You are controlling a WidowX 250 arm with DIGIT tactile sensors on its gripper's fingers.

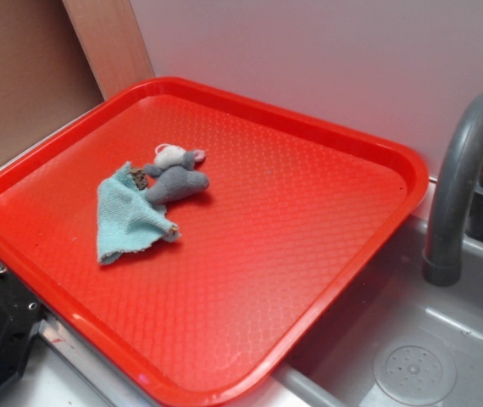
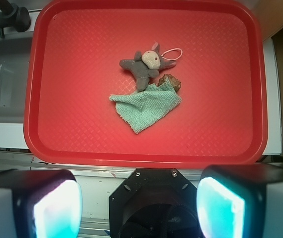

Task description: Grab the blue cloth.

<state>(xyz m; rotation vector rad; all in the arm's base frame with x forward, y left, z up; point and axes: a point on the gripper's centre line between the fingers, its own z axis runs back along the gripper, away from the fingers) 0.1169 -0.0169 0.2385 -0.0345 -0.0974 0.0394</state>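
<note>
I am looking down from the wrist view at the red tray (image 2: 260,99), which fills most of the frame ahead of the gripper (image 2: 139,203). The gripper hangs high above the near rim, its two fingers (image 2: 52,206) spread wide with nothing between them. To do this step well, I judge I should carry the gripper forward over the tray until the blue cloth (image 2: 149,106) sits centred between the fingers, then descend straight onto its free lower corner. That corner lies nearest the gripper and farthest from the grey plush mouse (image 2: 142,67), which touches the cloth's far edge. A small brown lump (image 2: 171,81) sits at the cloth's far right corner, so I want to close well short of both. The cloth itself is a pale aqua terry rag, roughly triangular, lying flat with frayed edges and a slightly rumpled surface. Being thin, I expect it needs the fingertips almost at the tray floor to pinch a fold.
</note>
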